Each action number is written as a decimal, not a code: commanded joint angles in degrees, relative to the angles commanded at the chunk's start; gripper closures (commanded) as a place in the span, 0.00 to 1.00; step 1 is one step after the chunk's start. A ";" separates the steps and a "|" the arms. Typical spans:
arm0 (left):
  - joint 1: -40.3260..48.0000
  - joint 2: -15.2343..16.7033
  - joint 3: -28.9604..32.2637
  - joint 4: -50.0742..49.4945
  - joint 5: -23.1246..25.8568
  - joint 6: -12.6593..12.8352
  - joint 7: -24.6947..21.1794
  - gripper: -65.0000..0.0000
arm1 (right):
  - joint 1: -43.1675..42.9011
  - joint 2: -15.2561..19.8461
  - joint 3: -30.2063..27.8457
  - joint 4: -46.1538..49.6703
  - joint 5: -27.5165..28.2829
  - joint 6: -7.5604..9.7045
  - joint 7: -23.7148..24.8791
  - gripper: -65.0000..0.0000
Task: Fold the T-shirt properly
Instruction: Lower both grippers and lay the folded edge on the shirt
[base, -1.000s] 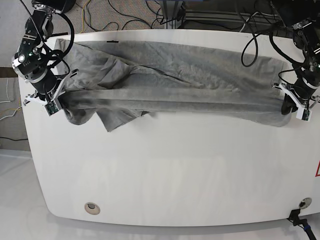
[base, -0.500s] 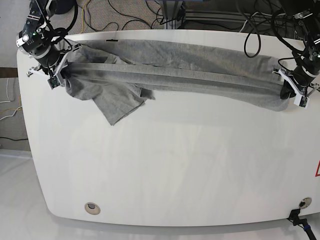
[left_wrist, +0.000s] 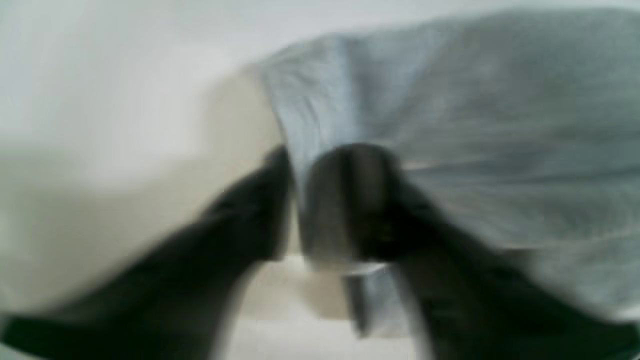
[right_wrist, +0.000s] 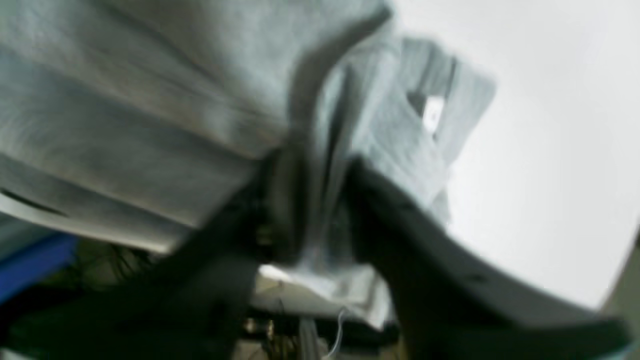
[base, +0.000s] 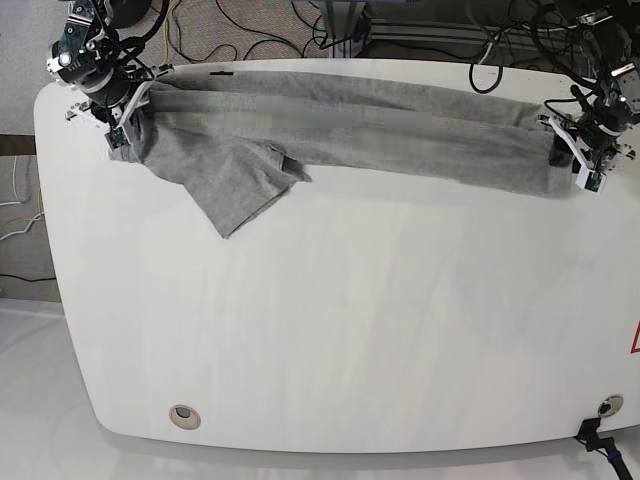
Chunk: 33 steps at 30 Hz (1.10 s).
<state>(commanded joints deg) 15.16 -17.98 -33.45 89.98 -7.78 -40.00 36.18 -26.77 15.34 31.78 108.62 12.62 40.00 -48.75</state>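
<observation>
The grey T-shirt (base: 350, 125) lies stretched as a long band across the far side of the white table (base: 330, 330), with a sleeve (base: 240, 195) hanging toward the front at the left. My left gripper (base: 575, 155) is shut on the T-shirt's right end; in the left wrist view its fingers (left_wrist: 350, 200) pinch grey cloth (left_wrist: 475, 125). My right gripper (base: 115, 115) is shut on the T-shirt's left end near the table's back left corner; the blurred right wrist view shows its fingers (right_wrist: 370, 200) clamped on bunched fabric (right_wrist: 150, 100).
Black cables (base: 260, 30) and dark equipment lie beyond the table's far edge. A round metal fitting (base: 184, 415) sits near the front left, another (base: 608, 405) near the front right. A red mark (base: 634, 340) shows at the right edge.
Both grippers have carried the T-shirt's ends toward the far edge of the table. The cloth band now lies flatter and further back, and the sleeve has slid back with it.
</observation>
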 joint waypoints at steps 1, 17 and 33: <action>0.00 0.00 0.00 0.00 0.88 0.00 0.00 0.35 | 0.09 0.09 0.00 -0.26 -0.09 0.00 0.09 0.53; -4.22 3.16 -2.64 11.69 2.90 0.00 -0.18 0.26 | 4.22 2.55 1.93 3.78 0.62 0.00 3.34 0.49; 1.14 11.96 6.15 14.51 1.23 0.00 -0.18 0.89 | 0.97 -2.20 0.26 -0.79 16.53 0.00 2.90 1.00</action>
<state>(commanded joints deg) 16.31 -6.02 -27.30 104.48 -6.55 -40.00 36.00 -25.80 13.14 32.04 107.82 29.14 40.00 -45.85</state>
